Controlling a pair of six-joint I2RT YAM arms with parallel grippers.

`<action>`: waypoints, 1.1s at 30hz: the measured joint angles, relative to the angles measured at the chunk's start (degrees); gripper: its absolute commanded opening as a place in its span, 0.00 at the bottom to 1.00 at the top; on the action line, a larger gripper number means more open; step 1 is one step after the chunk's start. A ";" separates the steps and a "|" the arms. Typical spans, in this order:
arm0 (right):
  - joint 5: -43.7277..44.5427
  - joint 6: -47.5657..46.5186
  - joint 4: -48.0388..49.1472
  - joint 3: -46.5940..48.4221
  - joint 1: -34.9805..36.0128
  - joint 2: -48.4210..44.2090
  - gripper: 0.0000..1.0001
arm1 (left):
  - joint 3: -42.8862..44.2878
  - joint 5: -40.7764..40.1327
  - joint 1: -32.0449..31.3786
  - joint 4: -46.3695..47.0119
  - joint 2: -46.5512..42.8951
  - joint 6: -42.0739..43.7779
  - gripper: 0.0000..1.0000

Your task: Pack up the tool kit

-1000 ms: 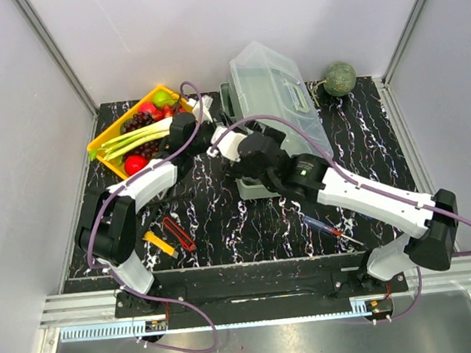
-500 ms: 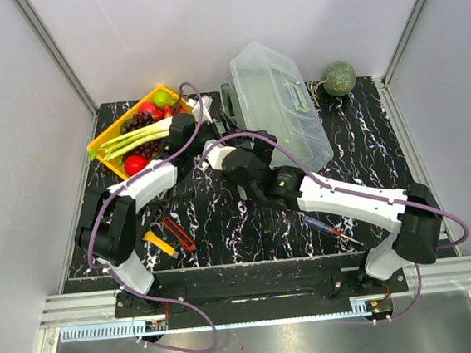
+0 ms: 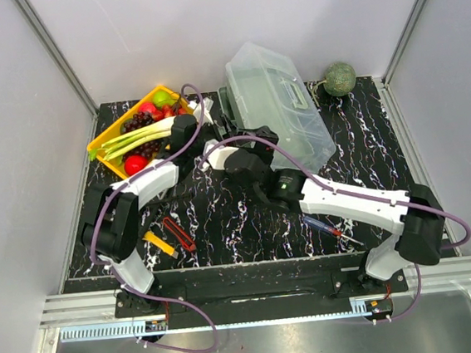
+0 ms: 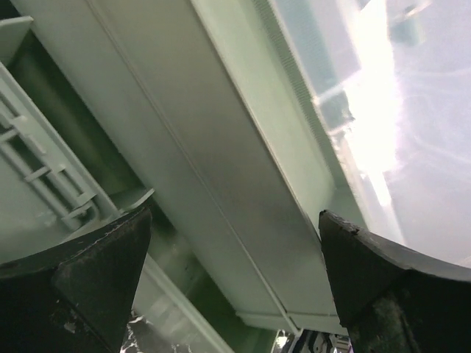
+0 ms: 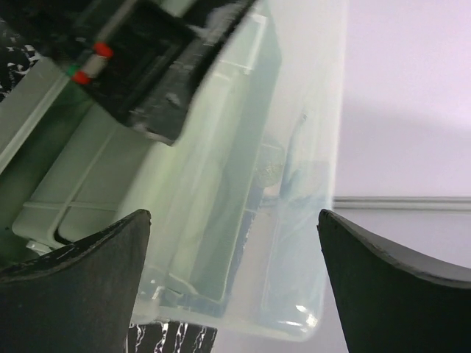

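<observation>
The pale grey-green toolbox point(image 3: 230, 102) with its clear lid point(image 3: 278, 97) stands at the back middle of the table. My left gripper point(image 3: 217, 128) is open at its left side. In the left wrist view point(image 4: 232, 220) the box's green wall point(image 4: 221, 162) fills the gap between the fingers. My right gripper point(image 3: 215, 152) is open just in front of the box's left corner. Its wrist view point(image 5: 234, 217) shows the clear lid point(image 5: 294, 184) ahead. A red and blue screwdriver point(image 3: 327, 229) lies at the front right. Yellow cutters point(image 3: 158, 243) and red cutters point(image 3: 178, 233) lie at the front left.
A yellow tray point(image 3: 104, 142) of fruit and vegetables stands at the back left, beside my left forearm. A green round ball point(image 3: 339, 77) sits at the back right corner. Grey walls close in the table on three sides. Purple cables loop over both arms.
My right wrist has turned in place near the toolbox's left corner. The lid has shifted slightly left and the box's front part no longer shows. The left arm has barely moved.
</observation>
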 measured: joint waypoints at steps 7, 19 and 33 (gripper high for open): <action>1.44 -0.76 -0.02 -0.04 -0.07 -6.34 0.99 | -0.02 0.00 0.28 -1.03 2.32 -0.59 0.98; 1.36 0.90 -2.34 0.04 -0.17 -7.98 1.00 | 0.00 0.31 0.39 -0.76 2.49 -0.79 0.98; 1.36 7.74 -11.06 6.82 0.72 4.94 0.99 | 0.00 0.50 0.44 -0.81 2.47 -0.72 0.98</action>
